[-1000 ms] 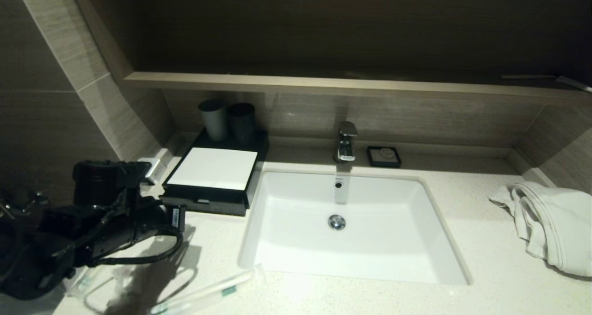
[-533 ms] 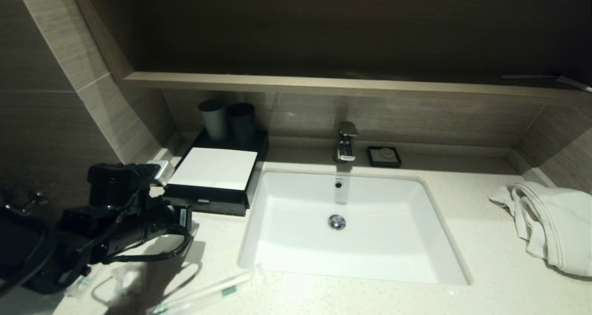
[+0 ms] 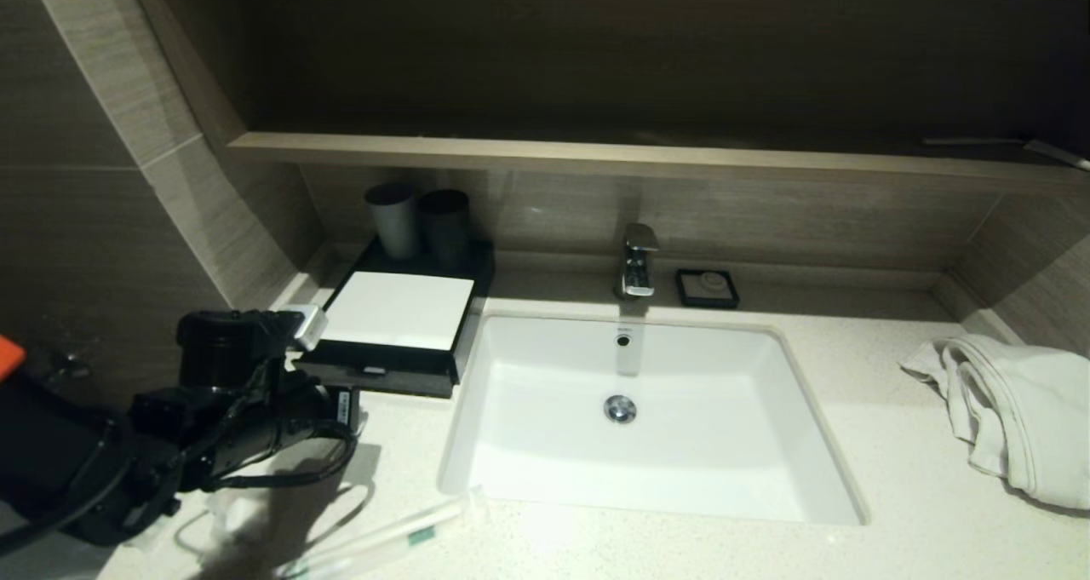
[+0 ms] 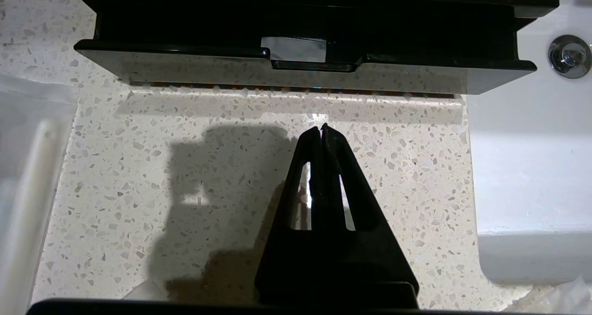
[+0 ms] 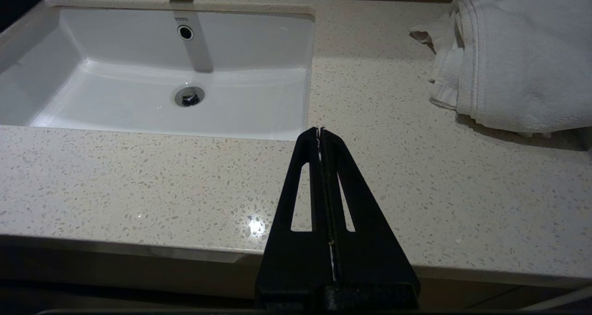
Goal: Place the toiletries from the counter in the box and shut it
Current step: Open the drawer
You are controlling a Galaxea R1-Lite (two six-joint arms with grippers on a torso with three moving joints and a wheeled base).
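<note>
The black box (image 3: 387, 354) with a white top panel (image 3: 396, 310) stands on the counter left of the sink. Its low drawer front (image 4: 185, 66) has a cut-out notch (image 4: 293, 49). My left gripper (image 4: 322, 127) is shut and empty; it hovers over the bare counter just in front of that notch, apart from it. In the head view the left gripper (image 3: 353, 410) sits at the box's near left corner. A wrapped toothbrush (image 3: 383, 542) and clear plastic packets (image 3: 226, 508) lie on the counter near the front edge. One packet shows in the left wrist view (image 4: 27, 176). My right gripper (image 5: 320, 130) is shut and empty.
The white sink (image 3: 647, 495) is right of the box, with a faucet (image 3: 637, 261) and a soap dish (image 3: 707, 288) behind it. Two dark cups (image 3: 419, 218) stand at the back of the box. A folded white towel (image 3: 1013, 410) lies at the far right.
My left arm has moved down a little. Nothing else has moved.
</note>
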